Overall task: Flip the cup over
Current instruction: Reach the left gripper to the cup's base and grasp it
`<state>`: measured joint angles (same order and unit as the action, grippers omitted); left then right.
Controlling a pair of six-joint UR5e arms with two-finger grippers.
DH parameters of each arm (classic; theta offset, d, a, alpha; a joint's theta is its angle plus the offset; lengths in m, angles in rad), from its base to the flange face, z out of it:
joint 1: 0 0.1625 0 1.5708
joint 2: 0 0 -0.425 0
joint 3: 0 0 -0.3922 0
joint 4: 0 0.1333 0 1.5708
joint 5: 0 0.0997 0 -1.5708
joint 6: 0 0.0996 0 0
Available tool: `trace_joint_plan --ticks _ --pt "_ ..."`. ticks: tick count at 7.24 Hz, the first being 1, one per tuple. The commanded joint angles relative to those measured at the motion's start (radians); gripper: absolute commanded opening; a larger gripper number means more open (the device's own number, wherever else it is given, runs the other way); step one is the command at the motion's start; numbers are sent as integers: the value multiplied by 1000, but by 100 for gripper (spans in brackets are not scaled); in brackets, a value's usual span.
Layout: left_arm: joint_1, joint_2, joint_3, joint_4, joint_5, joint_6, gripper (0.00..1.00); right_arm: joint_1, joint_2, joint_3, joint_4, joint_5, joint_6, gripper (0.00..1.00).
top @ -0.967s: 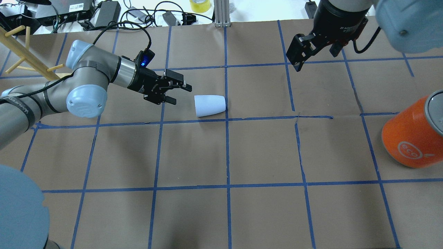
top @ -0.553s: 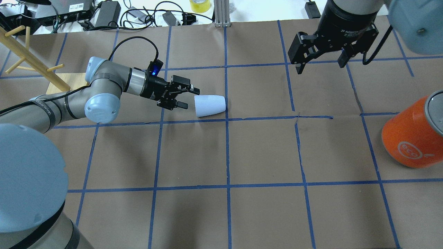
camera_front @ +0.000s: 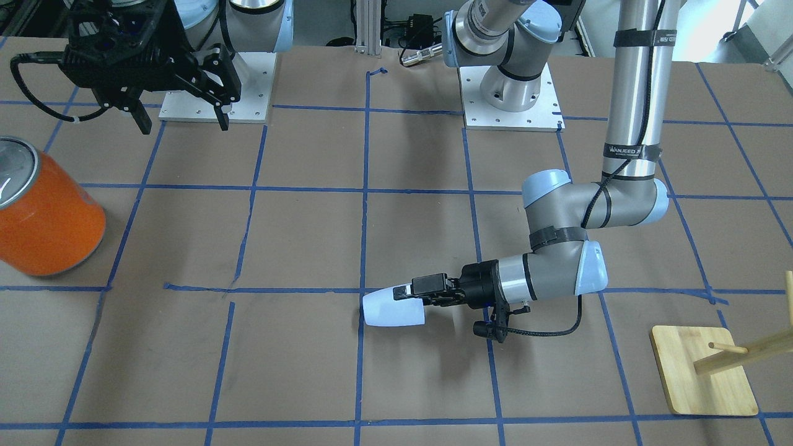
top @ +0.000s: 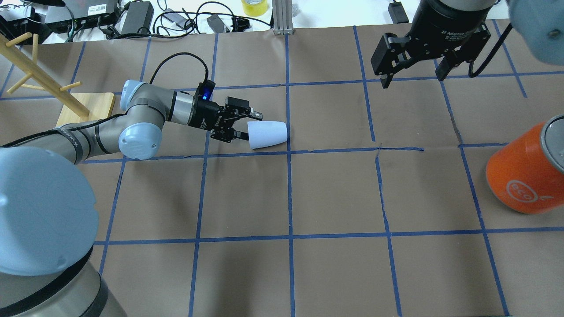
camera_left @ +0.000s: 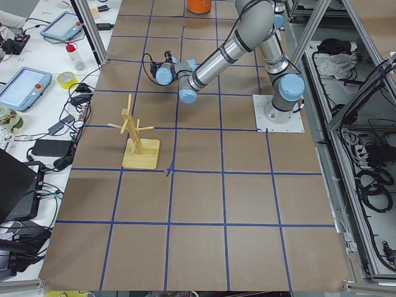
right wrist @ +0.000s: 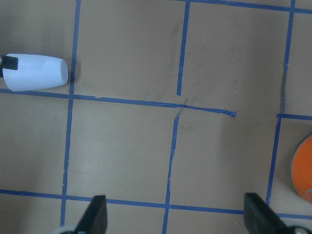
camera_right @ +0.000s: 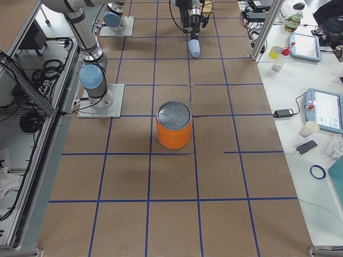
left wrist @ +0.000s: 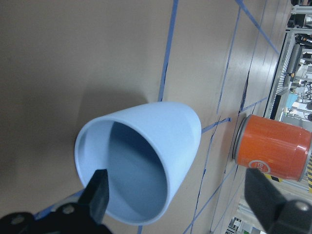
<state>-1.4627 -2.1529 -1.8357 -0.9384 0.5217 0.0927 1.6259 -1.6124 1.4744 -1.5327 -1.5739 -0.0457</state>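
Lying on its side on the table [top: 335, 193], cup [top: 268, 134] faces its mouth toward left gripper [top: 252, 126]; jaws spread at the rim, nothing pinched; right gripper [top: 414, 78] spread wide, well apart.

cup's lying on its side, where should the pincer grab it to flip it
Grip the cup by the wall at its rim, coming from the robot's left with the left pincer. It lies on its side, open mouth facing that pincer, so one finger can go inside, one outside.
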Motion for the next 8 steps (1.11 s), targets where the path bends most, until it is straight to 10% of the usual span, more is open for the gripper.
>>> trace_joint_plan --ticks 1,3,8 --pt "-13 -8 0 120 10 -25 43 0 -38 20 -4 3 0 100" --pt "-14 -8 1 211 20 -133 5 -1 -46 30 -21 0 1 100" --pt "-16 34 15 277 23 -265 0 0 -72 70 -30 2 135 100"
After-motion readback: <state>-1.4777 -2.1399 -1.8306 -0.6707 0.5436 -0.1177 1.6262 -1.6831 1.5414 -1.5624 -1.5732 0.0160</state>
